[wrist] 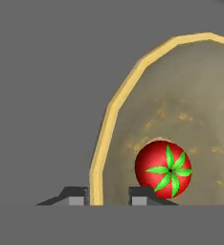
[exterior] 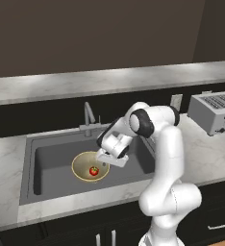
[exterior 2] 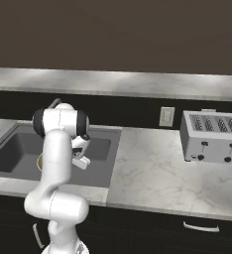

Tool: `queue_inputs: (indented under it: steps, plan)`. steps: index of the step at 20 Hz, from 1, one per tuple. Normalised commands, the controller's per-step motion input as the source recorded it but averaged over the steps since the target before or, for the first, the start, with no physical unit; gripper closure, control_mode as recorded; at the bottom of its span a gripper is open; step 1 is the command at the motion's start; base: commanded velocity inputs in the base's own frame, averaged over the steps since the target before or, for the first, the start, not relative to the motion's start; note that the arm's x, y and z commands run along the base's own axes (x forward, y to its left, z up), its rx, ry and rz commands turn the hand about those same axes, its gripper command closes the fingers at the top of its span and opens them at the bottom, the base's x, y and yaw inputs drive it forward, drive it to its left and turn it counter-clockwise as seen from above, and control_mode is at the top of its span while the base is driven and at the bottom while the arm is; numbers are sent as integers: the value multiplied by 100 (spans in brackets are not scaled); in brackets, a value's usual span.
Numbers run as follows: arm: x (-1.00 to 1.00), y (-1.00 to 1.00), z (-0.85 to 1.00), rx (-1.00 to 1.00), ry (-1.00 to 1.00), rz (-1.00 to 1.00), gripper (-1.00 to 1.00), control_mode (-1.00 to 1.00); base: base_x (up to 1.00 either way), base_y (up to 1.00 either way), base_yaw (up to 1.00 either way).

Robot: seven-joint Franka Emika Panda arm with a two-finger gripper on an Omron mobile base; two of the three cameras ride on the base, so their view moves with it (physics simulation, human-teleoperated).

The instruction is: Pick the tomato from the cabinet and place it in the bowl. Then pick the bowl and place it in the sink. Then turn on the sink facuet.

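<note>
1. The bowl (exterior: 90, 166) sits on the floor of the dark grey sink (exterior: 52, 158), left of centre, with the glossy red tomato (exterior: 93, 170) inside it.
2. The gripper (wrist: 104, 197) straddles the bowl's rim, one finger outside and one inside; whether it is pinching or has let go, I cannot tell.
3. The bowl looks rigid, thin-walled and light, probably slippery; its rim is the natural hold.
4. The slim metal faucet (exterior: 88, 118) stands behind the basin.

Tomato (wrist: 162, 168) inside bowl (wrist: 100, 143) on grey sink floor (wrist: 42, 95), gripper (wrist: 104, 197) fingertips astride the rim.
</note>
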Motion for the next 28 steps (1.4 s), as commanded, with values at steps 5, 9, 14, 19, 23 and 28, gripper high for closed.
queue_inputs:
  steps: [5,9,14,19,23,28]
  plan:
    - [-16,-13,87,1,-4,-2,-100,-100,0,0,0]
    - [-28,-19,100,7,2,-8,-100,-100,0,0,0]
    - [-36,-27,100,17,8,-10,-100,-100,0,0,0]
    - [-30,-22,71,17,10,-5,-100,-100,0,0,0]
    - [-11,-2,20,15,21,-4,-100,-100,0,0,0]
    - [-5,-7,100,48,15,-32,-100,-100,0,0,0]
